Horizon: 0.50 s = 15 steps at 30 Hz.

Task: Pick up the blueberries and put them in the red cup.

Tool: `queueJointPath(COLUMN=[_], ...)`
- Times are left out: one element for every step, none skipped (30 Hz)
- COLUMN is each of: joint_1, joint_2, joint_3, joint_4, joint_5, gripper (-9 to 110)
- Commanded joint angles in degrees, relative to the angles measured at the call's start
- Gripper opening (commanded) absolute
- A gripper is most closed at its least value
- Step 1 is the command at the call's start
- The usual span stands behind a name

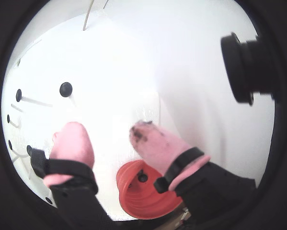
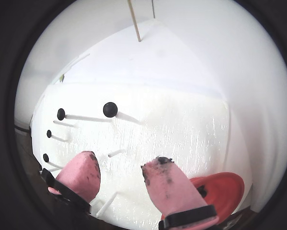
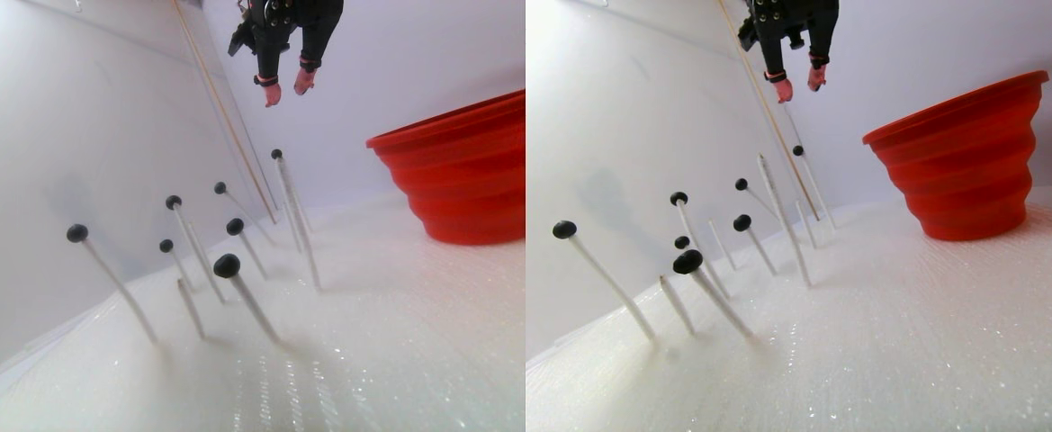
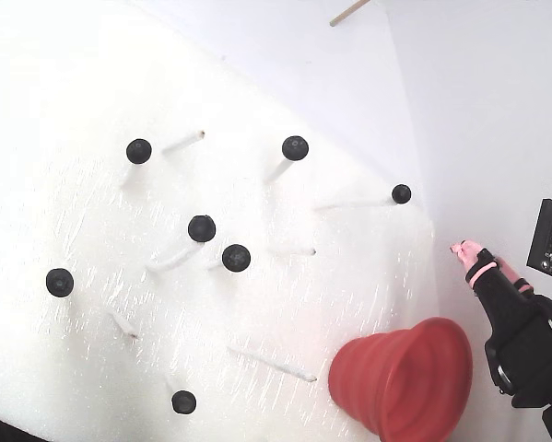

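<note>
Several blueberries sit on tips of thin white sticks in the white foam; the nearest one (image 2: 110, 109) (image 1: 65, 89) is ahead of my fingers, and others (image 4: 202, 228) (image 3: 227, 265) are spread over the foam. The red cup (image 4: 405, 382) (image 1: 133, 194) (image 2: 224, 189) (image 3: 463, 171) stands on the foam by my right finger; one blueberry (image 1: 142, 177) lies inside it. My gripper (image 1: 106, 129) (image 2: 121, 162) (image 3: 284, 90) (image 4: 469, 253) hangs high above the foam beside the cup. It is open, its pink stained fingertips (image 2: 157, 167) hold nothing.
Bare white sticks (image 2: 115, 153) (image 4: 271, 364) stand among the berry sticks. A thin wooden rod (image 2: 134, 21) (image 4: 349, 12) leans at the far wall. White walls close the foam on two sides. A black camera (image 1: 244, 67) juts in at the right.
</note>
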Motion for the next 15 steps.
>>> queueJointPath(joint_1=[-3.1, -3.3, -3.5, -3.8, -4.0, -4.2, -4.3, -4.4, -4.5, -4.6, -4.7, -4.7, -4.8, -4.9, -5.0], joint_2=[0.2, -0.3, -0.6, -1.0, -1.2, -1.6, -2.0, -2.5, -3.2, -3.8, -4.5, -4.9, -5.4, -5.9, -6.3], joint_3=[-1.1, -1.1, -1.1, -1.1, -1.1, -1.1, -1.1, -1.1, -1.1, -1.1, -1.1, -1.2, -1.2, -1.2, -1.2], joint_4=[-2.0, -2.5, -2.7, -2.9, -3.2, -3.4, -3.8, -4.4, -5.0, -5.5, -6.0, -6.4, -6.7, -7.2, -7.6], joint_5=[0.0, 0.0, 0.0, 0.1, 0.2, 0.3, 0.3, 0.3, 0.2, 0.1, 0.1, 0.0, -0.2, -0.4, -0.4], gripper=[18, 18, 18, 18, 18, 18, 18, 18, 18, 18, 18, 18, 18, 18, 18])
